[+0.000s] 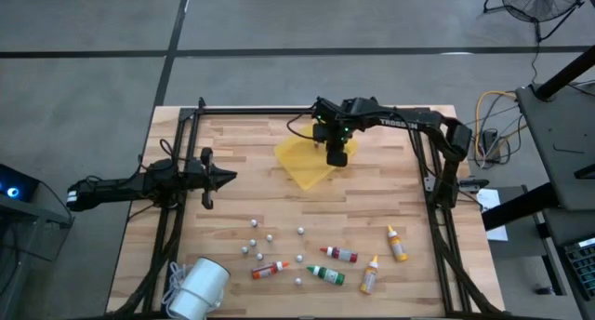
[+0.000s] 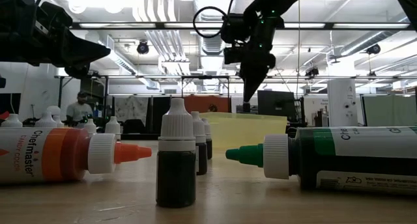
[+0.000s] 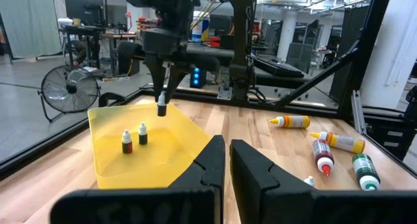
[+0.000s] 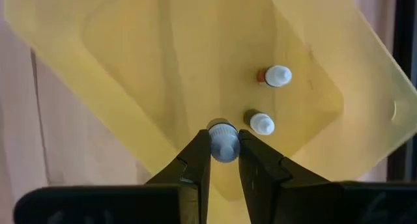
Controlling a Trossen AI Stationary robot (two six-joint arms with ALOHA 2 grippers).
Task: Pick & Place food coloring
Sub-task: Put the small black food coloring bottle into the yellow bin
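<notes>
So the right gripper (image 4: 224,152) is hovering over the yellow tray (image 1: 296,164) near the bench's far edge, fingers pinched narrow around the white cap of a small dropper bottle (image 4: 223,144) that hangs straight down over the tray floor. 2 small bottles (image 3: 134,137) already stand upright inside the tray, just beside where this one is headed.

If I were running this, I'd lower it straight down and keep the bottle vertical, since these things look tippy with such a small base. Aim for the bare patch of tray on the near side of the standing pair so the fingers don't clip them when they spread. Only let go once the base is actually sitting on the tray, then lift straight up.

The left gripper (image 3: 227,160) is parked over the bench's left side, fingers closed with nothing in them.

The bigger food coloring bottles are lying on their sides by the near edge: orange bottle (image 1: 270,270), red bottle (image 1: 340,254), green bottle (image 1: 326,275) and 2 yellow bottles (image 1: 397,243). Small white-capped dropper bottles are scattered around them.
</notes>
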